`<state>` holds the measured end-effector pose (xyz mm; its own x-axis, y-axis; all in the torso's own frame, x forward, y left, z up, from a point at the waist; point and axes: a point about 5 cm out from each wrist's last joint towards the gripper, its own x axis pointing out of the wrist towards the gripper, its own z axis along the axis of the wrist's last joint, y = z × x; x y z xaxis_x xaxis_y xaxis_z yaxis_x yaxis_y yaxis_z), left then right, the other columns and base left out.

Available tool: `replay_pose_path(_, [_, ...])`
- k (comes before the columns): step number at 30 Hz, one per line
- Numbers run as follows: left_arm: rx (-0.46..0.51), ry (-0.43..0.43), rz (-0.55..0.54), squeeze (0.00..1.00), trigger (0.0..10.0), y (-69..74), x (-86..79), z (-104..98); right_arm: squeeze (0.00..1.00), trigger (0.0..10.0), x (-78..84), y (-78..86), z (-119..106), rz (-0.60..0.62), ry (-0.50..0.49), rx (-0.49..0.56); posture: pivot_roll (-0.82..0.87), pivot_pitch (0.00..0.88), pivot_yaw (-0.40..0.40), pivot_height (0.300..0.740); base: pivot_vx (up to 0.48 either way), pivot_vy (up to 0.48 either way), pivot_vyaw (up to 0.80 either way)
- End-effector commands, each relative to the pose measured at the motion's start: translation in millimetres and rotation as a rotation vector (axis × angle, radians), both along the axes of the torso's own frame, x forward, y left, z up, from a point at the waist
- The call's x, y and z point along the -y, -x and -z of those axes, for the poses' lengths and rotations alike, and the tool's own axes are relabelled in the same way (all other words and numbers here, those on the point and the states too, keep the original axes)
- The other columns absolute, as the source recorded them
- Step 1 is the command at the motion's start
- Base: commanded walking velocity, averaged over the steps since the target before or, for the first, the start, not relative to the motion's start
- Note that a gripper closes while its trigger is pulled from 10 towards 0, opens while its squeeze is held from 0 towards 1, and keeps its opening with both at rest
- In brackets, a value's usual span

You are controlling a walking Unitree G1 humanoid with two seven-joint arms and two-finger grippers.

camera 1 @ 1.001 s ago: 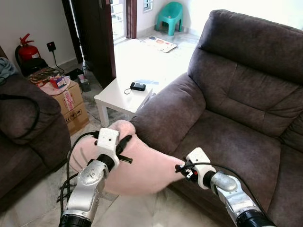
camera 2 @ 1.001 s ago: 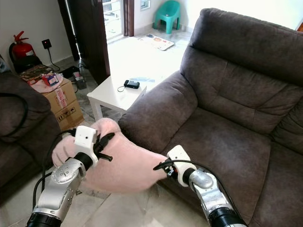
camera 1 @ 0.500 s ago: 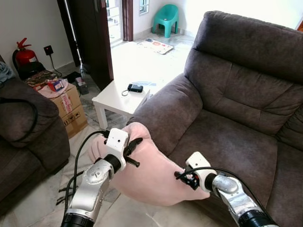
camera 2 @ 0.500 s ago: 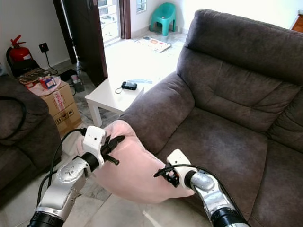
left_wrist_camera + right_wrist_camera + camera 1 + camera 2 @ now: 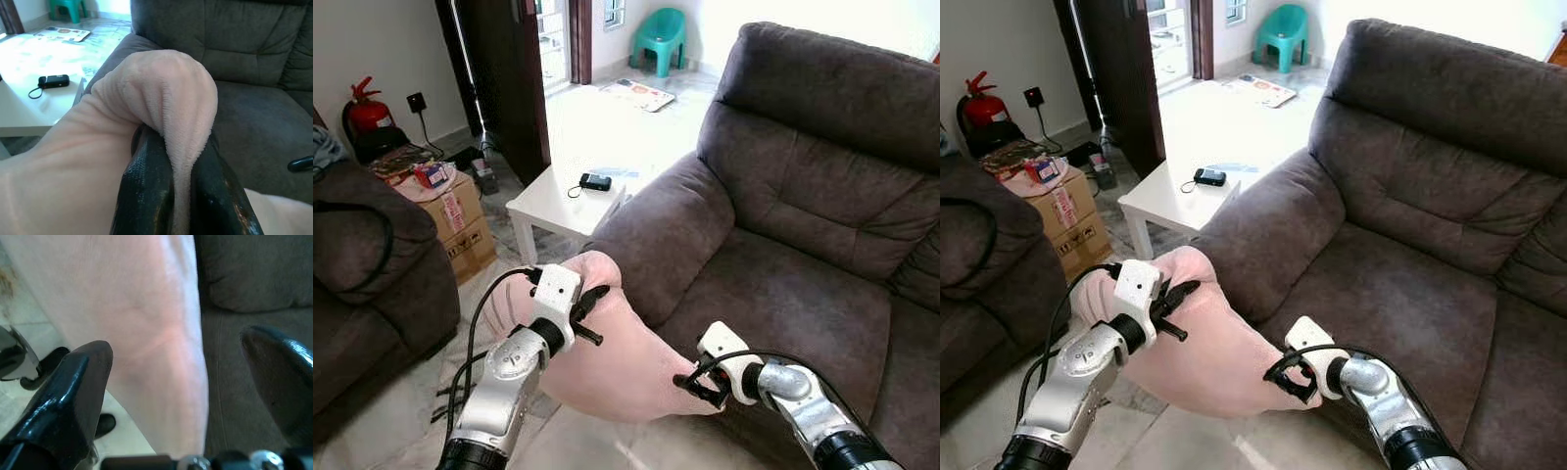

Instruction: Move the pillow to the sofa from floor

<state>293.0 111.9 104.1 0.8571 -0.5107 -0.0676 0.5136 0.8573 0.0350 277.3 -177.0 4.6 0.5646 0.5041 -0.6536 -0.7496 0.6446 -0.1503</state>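
Note:
A soft pink pillow (image 5: pixel 626 352) hangs in the air in front of the dark brown sofa (image 5: pixel 803 196), its lower end against the front edge of the seat (image 5: pixel 783 294). My left gripper (image 5: pixel 589 311) is shut on a fold at the pillow's upper end; in the left wrist view the pink fabric (image 5: pixel 166 98) is pinched between the black fingers (image 5: pixel 146 196). My right gripper (image 5: pixel 1289 378) is at the pillow's lower corner by the seat edge. Its fingers (image 5: pixel 68 396) stand wide apart, open, with the pillow's edge (image 5: pixel 161 333) between them.
A white side table (image 5: pixel 568 201) with a small black device (image 5: pixel 598 181) stands beside the sofa's armrest (image 5: pixel 656 225). Another dark sofa (image 5: pixel 372 264) is on the left, with cardboard boxes (image 5: pixel 460 220) and a red fire extinguisher (image 5: pixel 370 113) behind. Black cables (image 5: pixel 460 377) lie on the tiled floor.
The pillow still hangs in the air by the sofa seat's front edge. My right gripper's fingers have spread apart at the pillow's lower corner. The left gripper keeps its hold.

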Motion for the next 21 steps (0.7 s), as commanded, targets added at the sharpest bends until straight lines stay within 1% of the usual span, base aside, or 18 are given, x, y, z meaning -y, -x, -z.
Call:
replay_pose_path(1, [0.12, 0.01, 0.047, 0.0, 10.0, -4.9, 8.5, -29.3, 1.0, 10.0, 10.9, -2.5, 0.5, 0.009, 0.092, 0.004, 0.11, 0.0, -0.08, 0.74, 0.0, 0.0, 0.0])
replay_pose_path(2, [0.119, 0.01, 0.049, 0.0, 10.0, -4.9, 8.6, -29.1, 1.0, 10.0, 12.3, -2.4, 1.2, 0.009, 0.108, 0.002, 0.11, 0.0, -0.08, 0.74, 0.0, 0.0, 0.0])
replay_pose_path(3, [0.118, 0.009, 0.052, 0.0, 10.0, -4.7, 8.7, -28.8, 1.0, 10.0, 15.0, -1.9, 2.9, 0.002, 0.154, 0.003, 0.11, 0.0, -0.082, 0.74, 0.0, 0.0, 0.0])
replay_pose_path(4, [0.118, 0.009, 0.052, 0.0, 10.0, -4.7, 8.7, -28.8, 1.0, 10.0, 15.0, -1.9, 2.9, 0.002, 0.154, 0.003, 0.11, 0.0, -0.082, 0.74, 0.0, 0.0, 0.0])
replay_pose_path(5, [0.116, 0.008, 0.059, 0.0, 10.0, -4.3, 9.2, -28.5, 1.0, 10.0, 20.0, -0.9, 6.0, -0.01, 0.237, 0.009, 0.11, 0.0, -0.081, 0.74, 0.0, 0.0, 0.0])
replay_pose_path(6, [0.115, 0.008, 0.06, 0.0, 10.0, -4.2, 9.3, -28.4, 1.0, 10.0, 21.7, -0.5, 7.0, -0.014, 0.265, 0.012, 0.11, 0.0, -0.081, 0.74, 0.0, 0.0, 0.0])
replay_pose_path(7, [0.115, 0.007, 0.064, 0.0, 10.0, -4.4, 10.0, -28.3, 1.0, 10.0, 27.0, -3.4, 7.5, 0.039, 0.325, 0.031, 0.12, 0.0, -0.083, 0.74, 0.0, 0.0, 0.0])
replay_pose_path(8, [0.115, 0.006, 0.064, 0.0, 10.0, -4.5, 10.2, -28.2, 1.0, 10.0, 28.3, -4.2, 7.4, 0.054, 0.338, 0.036, 0.12, 0.0, -0.083, 0.74, 0.0, 0.0, 0.0])
replay_pose_path(9, [0.116, 0.005, 0.069, 0.0, 10.0, -4.7, 10.7, -28.4, 0.0, 10.0, 25.2, -7.3, 4.9, 0.066, 0.316, 0.063, 0.12, 0.0, -0.082, 0.74, 0.0, 0.0, 0.0])
replay_pose_path(14, [0.116, 0.003, 0.076, 0.0, 10.0, -4.8, 11.7, -28.5, 0.0, 10.0, 23.1, -9.7, 3.4, 0.084, 0.299, 0.071, 0.12, 0.0, -0.081, 0.74, 0.0, 0.0, 0.0])
replay_pose_path(16, [0.119, 0.002, 0.085, 0.0, 10.0, -4.7, 12.6, -29.3, 0.0, 10.0, 22.0, -5.2, 6.9, 0.037, 0.297, 0.021, 0.12, 0.0, -0.081, 0.74, 0.0, 0.0, 0.0])
replay_pose_path(19, [0.12, 0.001, 0.086, 0.0, 10.0, -4.7, 12.7, -29.5, 0.0, 10.0, 21.9, -3.2, 8.3, 0.018, 0.296, 0.004, 0.12, 0.0, -0.081, 0.74, 0.0, 0.0, 0.0])
replay_pose_path(21, [0.122, -0.004, 0.091, 0.0, 10.0, -4.8, 13.0, -29.9, 0.0, 10.0, 20.5, 2.8, 10.6, -0.051, 0.261, -0.047, 0.12, 0.0, -0.081, 0.74, 0.0, 0.0, 0.0])
